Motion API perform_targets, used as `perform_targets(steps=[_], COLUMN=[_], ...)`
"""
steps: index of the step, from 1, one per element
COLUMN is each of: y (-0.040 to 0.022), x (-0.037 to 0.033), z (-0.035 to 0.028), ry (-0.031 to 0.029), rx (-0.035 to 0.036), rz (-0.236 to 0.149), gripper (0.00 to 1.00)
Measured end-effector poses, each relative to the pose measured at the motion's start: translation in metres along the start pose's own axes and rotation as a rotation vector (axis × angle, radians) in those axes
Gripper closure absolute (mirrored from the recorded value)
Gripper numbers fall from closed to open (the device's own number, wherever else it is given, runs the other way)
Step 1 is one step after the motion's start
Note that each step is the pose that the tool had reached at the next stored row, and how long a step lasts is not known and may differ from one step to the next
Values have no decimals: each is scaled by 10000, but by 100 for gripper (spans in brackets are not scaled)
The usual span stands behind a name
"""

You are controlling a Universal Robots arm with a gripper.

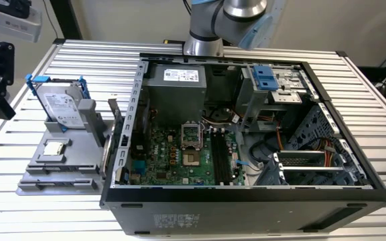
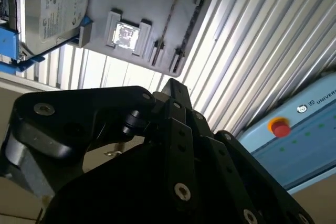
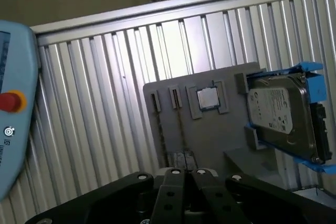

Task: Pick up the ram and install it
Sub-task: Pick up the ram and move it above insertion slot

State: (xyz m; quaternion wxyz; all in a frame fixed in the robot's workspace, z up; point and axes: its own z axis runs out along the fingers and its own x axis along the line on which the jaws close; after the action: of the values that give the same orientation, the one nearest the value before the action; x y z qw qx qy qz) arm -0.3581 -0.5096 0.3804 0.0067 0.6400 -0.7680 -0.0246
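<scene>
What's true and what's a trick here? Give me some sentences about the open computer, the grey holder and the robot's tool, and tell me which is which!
1. The computer case is open, so its green board shows. True.
2. The hard drive in its blue frame sits inside the case. False: it stands in the grey holder outside the case, on the exterior view's left.
3. The grey holder rests on the slatted metal table. True.
4. The tool is holding the ram. False: the ram stands on edge in the holder's slots.
5. A small square chip lies on the holder. True.
</scene>
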Motion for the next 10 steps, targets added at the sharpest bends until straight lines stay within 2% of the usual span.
perform_targets(steps=[10], y=[0], x=[0], z=[0], ry=[74], rx=[6], rz=[-1762], gripper=[100])
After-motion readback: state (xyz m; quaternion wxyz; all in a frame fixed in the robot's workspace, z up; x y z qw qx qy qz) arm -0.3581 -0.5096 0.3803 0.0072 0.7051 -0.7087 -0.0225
